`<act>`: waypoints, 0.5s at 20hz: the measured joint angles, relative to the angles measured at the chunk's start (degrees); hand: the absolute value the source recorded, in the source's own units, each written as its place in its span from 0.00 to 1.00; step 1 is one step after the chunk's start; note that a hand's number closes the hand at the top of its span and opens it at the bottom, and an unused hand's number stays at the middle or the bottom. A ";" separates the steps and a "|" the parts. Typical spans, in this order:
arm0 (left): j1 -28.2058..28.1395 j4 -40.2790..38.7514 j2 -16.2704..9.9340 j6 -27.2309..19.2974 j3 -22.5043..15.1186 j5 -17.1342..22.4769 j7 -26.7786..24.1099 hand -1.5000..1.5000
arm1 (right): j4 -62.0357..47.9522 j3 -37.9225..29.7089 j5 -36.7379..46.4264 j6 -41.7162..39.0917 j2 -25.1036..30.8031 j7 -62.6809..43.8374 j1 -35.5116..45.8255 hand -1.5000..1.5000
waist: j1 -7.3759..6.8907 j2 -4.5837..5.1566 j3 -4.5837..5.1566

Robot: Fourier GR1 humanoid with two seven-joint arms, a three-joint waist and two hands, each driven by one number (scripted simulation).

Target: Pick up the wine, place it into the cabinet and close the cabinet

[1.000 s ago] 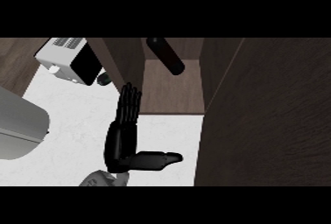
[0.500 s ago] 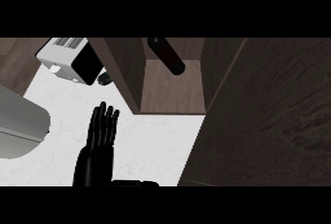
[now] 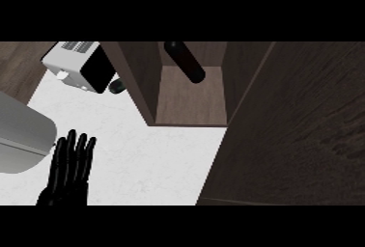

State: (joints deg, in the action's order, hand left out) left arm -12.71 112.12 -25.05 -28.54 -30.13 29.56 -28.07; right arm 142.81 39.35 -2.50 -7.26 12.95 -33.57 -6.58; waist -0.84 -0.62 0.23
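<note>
At the near edge of the view you see one hand, the left hand [image 3: 69, 166], low on the left over the white counter [image 3: 157, 159]. Its fingers are straight, close together, and hold nothing. The right hand does not appear.

Along the right side, the large dark wood panel [image 3: 299, 135] is most likely the open cabinet door, swung toward you.

Farther off, the cabinet [image 3: 189, 99] stands open. The wine [image 3: 185, 61] sits inside it, at the back of the compartment, leaning slightly.

To the far left, a white appliance [image 3: 78, 65] stands on the counter.

Treat the pick-up and placement as complete. The remaining step is to close the cabinet.
</note>
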 measured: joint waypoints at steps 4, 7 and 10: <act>-3.69 2.63 -2.93 2.86 3.54 2.44 -1.00 0.00 | -1.37 1.80 1.36 1.96 -3.49 -4.08 3.48 1.00 | -0.42 -0.03 0.05; -5.41 3.29 -5.00 5.61 6.73 4.96 -1.23 0.00 | -3.00 3.81 2.02 3.94 -6.14 -5.84 6.40 1.00 | -0.68 0.00 0.09; -7.50 3.09 -6.49 8.78 9.34 7.12 -2.25 0.00 | -4.97 6.81 3.16 7.48 -8.38 -7.39 10.98 1.00 | -0.93 0.01 0.12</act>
State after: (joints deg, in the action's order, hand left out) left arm -20.20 115.21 -31.55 -19.77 -20.79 36.68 -30.31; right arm 137.85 46.16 0.66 0.21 4.57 -40.97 4.40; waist -1.77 -0.61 0.34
